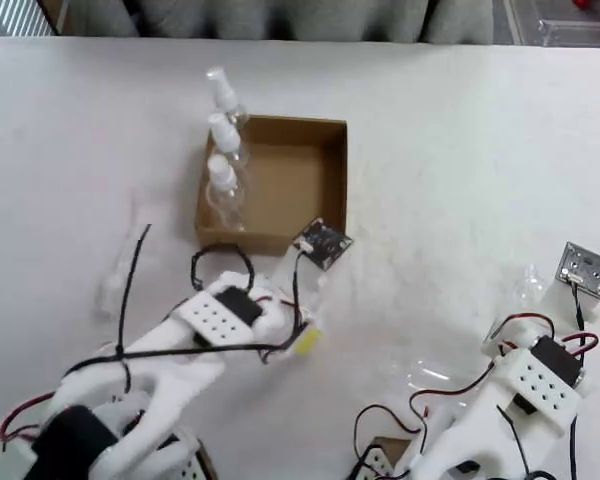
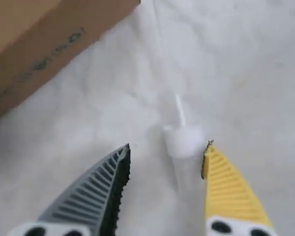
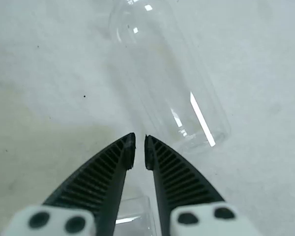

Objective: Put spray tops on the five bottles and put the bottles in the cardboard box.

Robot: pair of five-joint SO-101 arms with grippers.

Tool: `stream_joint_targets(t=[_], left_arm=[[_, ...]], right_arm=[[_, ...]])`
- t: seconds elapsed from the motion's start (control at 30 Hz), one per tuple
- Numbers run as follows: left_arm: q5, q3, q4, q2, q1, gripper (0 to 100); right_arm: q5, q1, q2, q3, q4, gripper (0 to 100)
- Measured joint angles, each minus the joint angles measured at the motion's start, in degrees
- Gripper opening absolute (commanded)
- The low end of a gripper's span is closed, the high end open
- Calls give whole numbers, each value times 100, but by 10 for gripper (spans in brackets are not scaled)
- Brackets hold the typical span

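**Spray top not yet gripped; left claw spread, right claw closed on nothing**

The step in hand looks like picking up a spray top. The left gripper (image 2: 167,147) is spread, with the spray top (image 2: 183,140) lying on the table (image 2: 246,59) between its fingers, close to the yellow one. It should be centred first, then gripped on the white collar, not the thin tube.

The right gripper (image 3: 139,140) is pressed nearly together and holds nothing. A clear bottle (image 3: 167,78) lies on its side just beyond its tips.

The high view adds the tally: three capped bottles (image 1: 223,175) stand inside the cardboard box (image 1: 280,122) along one wall. The left wrist view adds the top's offset between the fingers.
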Motion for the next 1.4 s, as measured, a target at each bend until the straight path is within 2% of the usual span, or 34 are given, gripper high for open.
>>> stream_joint_targets(t=[0.17, 0.4, 0.7, 0.97, 1.4], left_arm=[[0, -642, 422, 747, 9, 228], [0, -1073, 888, 1187, 35, 39], [-545, -1108, 1363, 1213, 220, 46], [-2356, -1169, 2251, 1125, 79, 46], [-4633, -1169, 3930, -492, -2022, 45]], right_arm=[[0, 0, 0, 0, 0, 25], [0, 0, 0, 0, 0, 25], [0, 0, 0, 0, 0, 25], [0, 0, 0, 0, 0, 25], [0, 0, 0, 0, 0, 25]])
